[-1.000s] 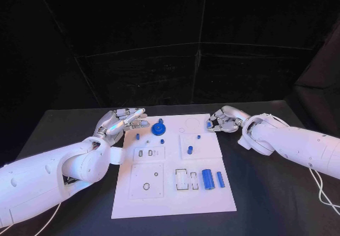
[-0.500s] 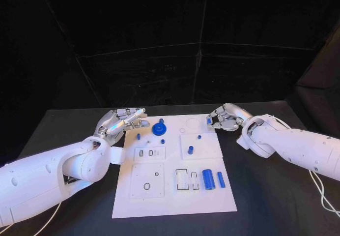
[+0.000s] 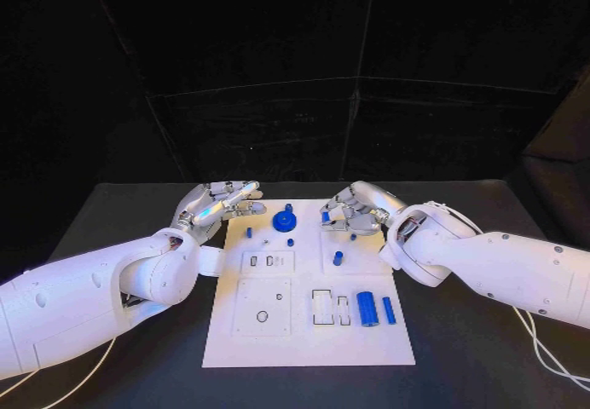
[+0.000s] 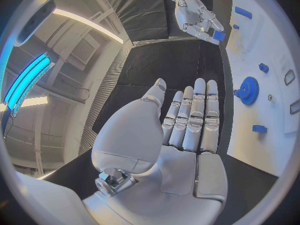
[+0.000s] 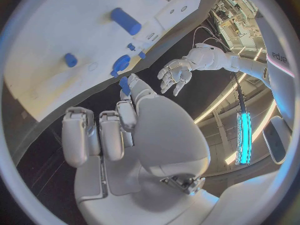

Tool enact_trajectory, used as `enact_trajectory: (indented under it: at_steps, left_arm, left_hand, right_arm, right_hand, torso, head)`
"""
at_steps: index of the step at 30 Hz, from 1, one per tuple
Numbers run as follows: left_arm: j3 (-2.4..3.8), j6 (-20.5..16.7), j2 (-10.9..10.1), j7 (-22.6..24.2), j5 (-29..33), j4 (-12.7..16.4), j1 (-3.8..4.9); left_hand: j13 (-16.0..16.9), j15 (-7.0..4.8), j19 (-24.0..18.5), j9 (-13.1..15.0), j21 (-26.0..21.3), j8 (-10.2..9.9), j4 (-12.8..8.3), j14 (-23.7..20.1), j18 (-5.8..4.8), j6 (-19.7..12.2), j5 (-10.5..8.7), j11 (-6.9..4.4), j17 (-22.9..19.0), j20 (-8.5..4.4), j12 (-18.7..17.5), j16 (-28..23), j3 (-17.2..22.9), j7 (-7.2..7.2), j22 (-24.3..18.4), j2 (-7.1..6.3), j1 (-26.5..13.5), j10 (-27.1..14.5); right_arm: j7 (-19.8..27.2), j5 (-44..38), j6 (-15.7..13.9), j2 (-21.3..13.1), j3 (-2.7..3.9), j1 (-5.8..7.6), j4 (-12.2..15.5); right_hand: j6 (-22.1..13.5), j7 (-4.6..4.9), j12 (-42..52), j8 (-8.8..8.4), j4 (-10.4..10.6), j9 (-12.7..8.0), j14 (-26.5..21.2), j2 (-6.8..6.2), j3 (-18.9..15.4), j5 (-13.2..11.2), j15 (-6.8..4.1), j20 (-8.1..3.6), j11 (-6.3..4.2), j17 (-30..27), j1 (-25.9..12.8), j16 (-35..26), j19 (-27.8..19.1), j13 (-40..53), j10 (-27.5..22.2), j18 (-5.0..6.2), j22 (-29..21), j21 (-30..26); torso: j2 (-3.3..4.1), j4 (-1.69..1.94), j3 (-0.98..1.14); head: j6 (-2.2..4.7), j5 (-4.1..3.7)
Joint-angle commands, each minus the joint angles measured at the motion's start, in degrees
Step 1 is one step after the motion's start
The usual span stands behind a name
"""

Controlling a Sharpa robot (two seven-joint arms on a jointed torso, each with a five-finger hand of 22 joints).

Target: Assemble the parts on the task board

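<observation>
The white task board (image 3: pixel 240 341) lies in the middle of the black table. My right hand (image 3: pixel 353 213) hovers over the board's far edge and pinches a small blue part (image 3: pixel 326 216), also seen as the blue part (image 5: pixel 125 85) and the blue part (image 4: pixel 219 35). My left hand (image 3: pixel 222 203) floats at the board's far left corner, fingers straight and apart, holding nothing; the left hand (image 4: pixel 187 125) shows the same. A blue gear (image 3: pixel 286 222) stands on the board between the hands. A thick blue cylinder (image 3: pixel 367 308) and a thinner blue rod (image 3: pixel 389 309) lie at the near right.
Small blue pegs stand on the board at the left (image 3: pixel 248 231), below the gear (image 3: pixel 290 242) and at the middle right (image 3: pixel 338 257). Empty slots (image 3: pixel 320 308) and a round hole (image 3: pixel 262 316) sit in the near half. Black table (image 3: pixel 492 358) surrounds the board.
My right hand has moved left, from beside the board's far right corner to over its far edge, still carrying the small blue part. The left hand has hardly moved. The camera shifted slightly.
</observation>
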Motion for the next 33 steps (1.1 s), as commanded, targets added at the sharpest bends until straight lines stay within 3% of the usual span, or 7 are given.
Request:
enact_trajectory:
  at_steps: [1,7,11,16,22,26,33]
  left_arm:
    - [0.05,0.3,0.1,0.6,-0.3,-0.3,0.10]
    - [0.06,0.3,0.7,0.8,-0.3,-1.1,0.13]
    - [0.06,0.4,0.9,0.8,-0.3,-1.6,0.18]
    - [0.06,0.4,1.0,0.8,-0.3,-1.9,0.25]
    - [0.06,0.4,1.1,0.8,-0.3,-2.0,0.29]
    - [0.06,0.5,1.2,0.7,-0.3,-2.1,0.30]
    - [0.06,0.5,1.3,0.7,-0.3,-2.2,0.30]
  left_hand:
    - [-0.1,0.02,0.4,0.0,-0.3,0.0,-0.3,0.3,0.86,0.3,0.03,0.16,0.1,0.12,-0.3,-0.4,-0.1,0.21,-0.1,0.60,-0.1,0.3]
    - [-0.1,0.01,0.5,0.0,-0.3,0.0,-0.4,0.3,0.86,0.3,0.03,0.15,0.1,0.11,-0.3,-0.4,0.0,0.19,-0.1,0.67,-0.1,0.3]
    - [-0.1,0.00,0.5,0.0,-0.3,0.0,-0.4,0.4,0.86,0.4,0.03,0.13,0.1,0.10,-0.4,-0.4,0.0,0.14,-0.1,0.75,-0.1,0.4]
    - [-0.1,0.00,0.5,0.0,-0.3,0.0,-0.4,0.4,0.86,0.4,0.03,0.13,0.1,0.10,-0.4,-0.4,0.0,0.14,-0.1,0.75,-0.1,0.4]
    - [-0.1,0.00,0.5,0.0,-0.3,0.0,-0.4,0.4,0.86,0.4,0.03,0.13,0.1,0.10,-0.4,-0.4,0.0,0.14,-0.1,0.75,-0.1,0.4]
    - [-0.1,0.00,0.5,0.0,-0.3,0.0,-0.4,0.4,0.86,0.4,0.03,0.13,0.1,0.10,-0.4,-0.4,0.0,0.14,-0.1,0.75,-0.1,0.4]
    - [-0.1,0.00,0.5,0.0,-0.3,0.0,-0.4,0.4,0.86,0.4,0.03,0.13,0.1,0.10,-0.4,-0.4,0.0,0.14,-0.1,0.75,-0.1,0.4]
  right_arm:
    - [-7.7,-5.2,1.2,2.4,0.01,0.13,0.1]
    - [-9.4,-8.0,3.9,8.0,-0.07,0.05,-2.7]
    - [-11.2,-10.9,5.5,10.9,-1.33,-0.06,-4.4]
    - [-12.8,-12.7,6.8,13.5,-2.54,-0.17,-5.7]
    - [-13.4,-14.2,7.2,15.2,-3.07,-1.03,-6.2]
    - [-13.5,-15.0,7.1,16.0,-3.16,-1.64,-6.4]
    - [-13.4,-15.8,7.0,16.8,-3.20,-2.28,-6.6]
  right_hand:
    - [1.6,-0.71,-0.4,0.23,0.1,0.0,3.9,0.30,0.3,-0.2,-0.51,0.01,-0.72,5.4,-0.8,0.0,0.4,-0.2,0.4,-0.66,6.8,0.3]
    - [1.7,-0.79,-0.4,0.26,0.0,0.1,3.9,0.32,0.5,-0.4,-0.54,-0.01,-0.78,5.4,-0.8,0.0,0.4,-0.3,0.4,-0.66,6.8,0.3]
    - [1.7,-0.79,-0.6,0.26,-0.1,0.0,3.9,0.19,0.6,-0.5,-0.56,-0.03,-0.80,5.4,-0.9,0.0,0.5,-0.4,0.4,-0.66,6.9,0.3]
    - [1.6,-0.75,-1.1,0.15,-0.1,0.0,3.9,0.05,0.7,-0.5,-0.58,-0.05,-0.79,5.2,-1.1,-0.1,0.5,-0.9,0.0,-0.66,6.9,0.3]
    - [1.6,-0.74,-1.2,0.11,-0.1,0.0,3.9,0.06,0.8,-0.4,-0.58,-0.06,-0.79,5.2,-1.1,-0.1,0.4,-0.9,0.1,-0.65,6.8,0.2]
    - [1.6,-0.73,-1.1,0.08,-0.1,0.0,3.9,-0.01,0.9,-0.3,-0.58,-0.07,-0.77,5.1,-1.3,-0.2,0.4,-0.9,0.1,-0.63,6.7,0.2]
    - [1.6,-0.72,-1.1,0.06,-0.1,-0.1,3.9,-0.10,0.9,-0.3,-0.58,-0.07,-0.77,5.1,-1.4,-0.2,0.4,-0.8,0.1,-0.64,6.8,0.2]
  torso:
    - [-0.57,0.29,-0.28]
    - [-1.07,0.77,-0.63]
    - [-1.32,0.86,-0.79]
    - [-1.41,0.89,-0.99]
    - [-1.26,0.84,-0.90]
    - [-1.29,0.87,-0.76]
    - [-1.29,0.89,-0.70]
  head:
    - [-0.38,0.80]
    - [-0.89,1.19]
    - [-1.39,1.84]
    - [-1.57,1.95]
    - [-1.70,2.29]
    - [-1.96,2.50]
    - [-2.22,2.67]
